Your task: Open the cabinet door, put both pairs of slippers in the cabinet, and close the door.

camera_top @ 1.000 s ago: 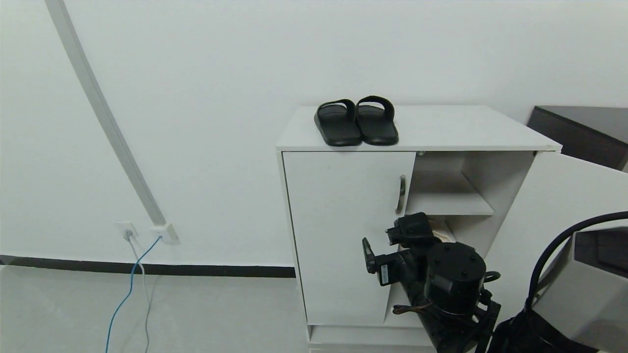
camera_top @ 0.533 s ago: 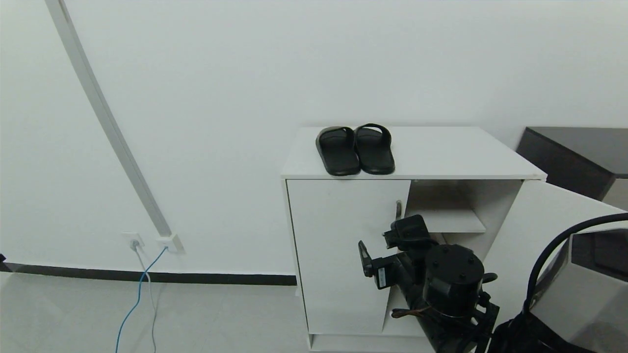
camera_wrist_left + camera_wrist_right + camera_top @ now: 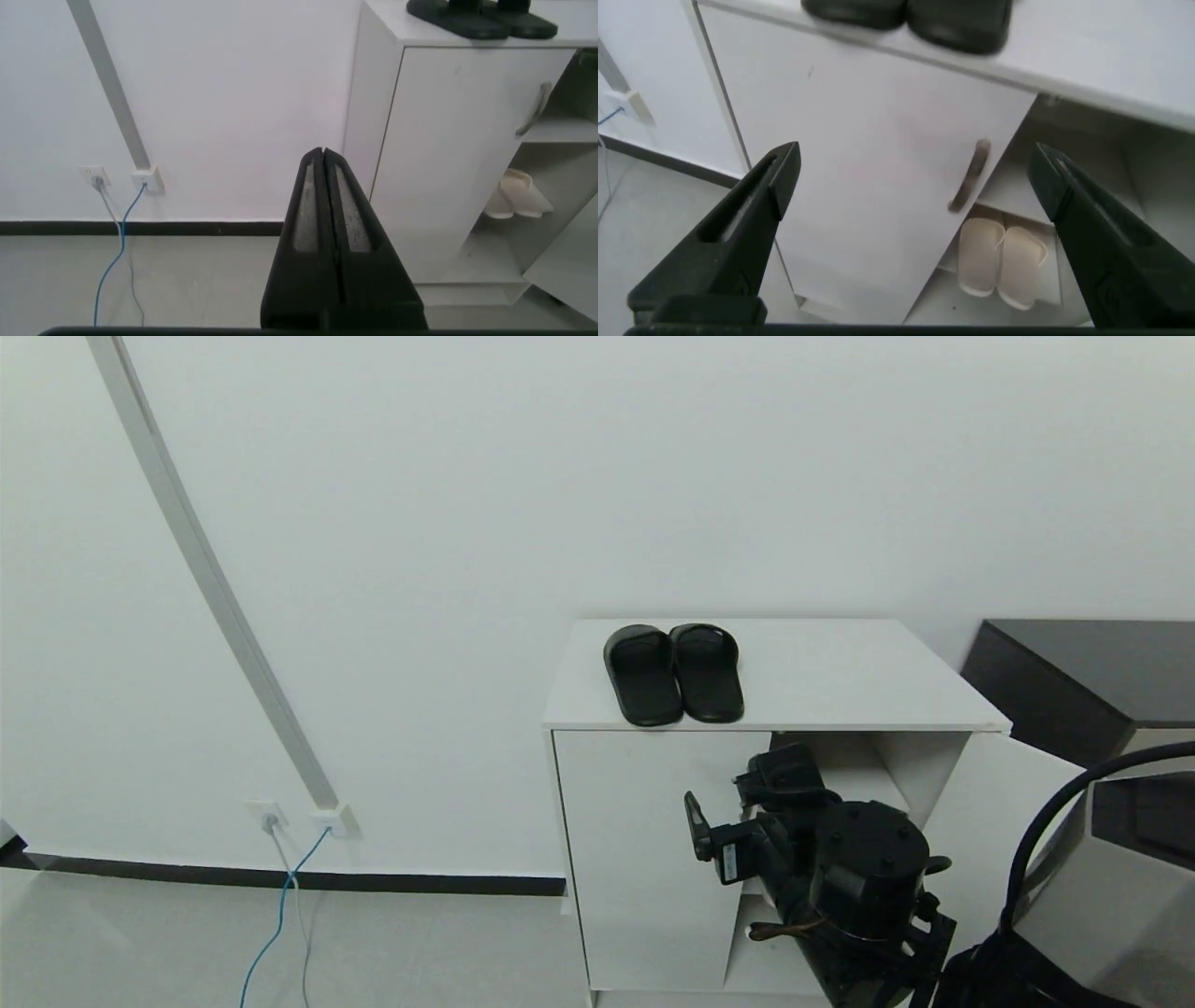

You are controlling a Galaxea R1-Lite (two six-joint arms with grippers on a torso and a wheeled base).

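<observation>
Nothing legible anywhere: the cabinet (image 3: pixel 644 849), the black slippers (image 3: pixel 674 674) on top, the pale slippers (image 3: pixel 1001 263) inside and the wall sockets (image 3: pixel 266 813) show no readable words, numbers or signs.

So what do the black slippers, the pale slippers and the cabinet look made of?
Black slippers: probably moulded rubber or foam, matte, one-piece strap. Pale slippers: likely similar foam, smooth cream surface. Cabinet: seemingly white laminated board, flat matte panels, square edges.
</observation>
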